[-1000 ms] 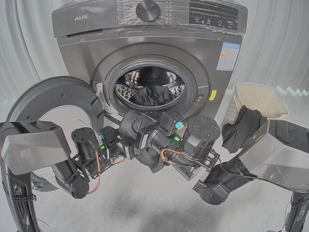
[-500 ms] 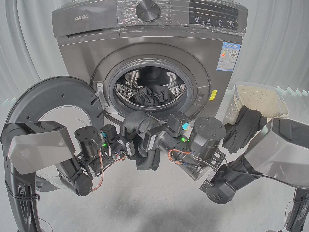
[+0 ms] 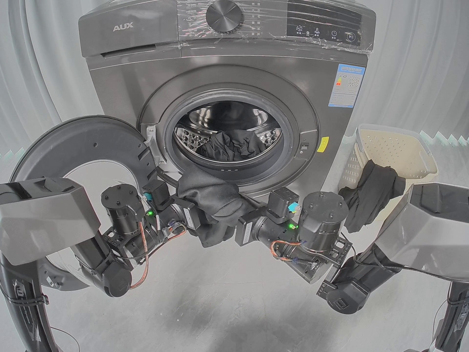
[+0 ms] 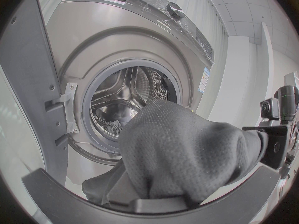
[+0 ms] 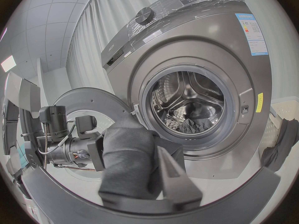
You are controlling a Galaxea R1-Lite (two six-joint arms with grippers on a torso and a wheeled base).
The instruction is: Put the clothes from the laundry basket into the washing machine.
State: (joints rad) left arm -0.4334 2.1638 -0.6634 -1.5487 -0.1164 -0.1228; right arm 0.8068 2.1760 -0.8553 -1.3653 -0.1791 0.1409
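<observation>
A black garment (image 3: 210, 196) hangs bunched between my two grippers, just below the washing machine's open drum mouth (image 3: 229, 169). My left gripper (image 3: 195, 218) is shut on its left side and my right gripper (image 3: 240, 225) is opening on its right side. The cloth (image 4: 180, 150) drapes over the left gripper's fingers in the left wrist view. In the right wrist view the same cloth (image 5: 130, 159) wraps around one dark finger (image 5: 174, 178). More black clothes (image 3: 232, 145) lie inside the drum. Another black garment (image 3: 369, 191) hangs over the laundry basket's rim (image 3: 395, 133).
The round machine door (image 3: 83, 147) stands swung open at the left, close behind my left arm. The cream basket stands on the floor right of the machine, beside my right arm. Bare grey floor (image 3: 220, 299) lies in front.
The left gripper has closed on the black garment. The right wrist has drawn back to the right and lower, so the cloth now spreads between the grippers instead of hanging down.
</observation>
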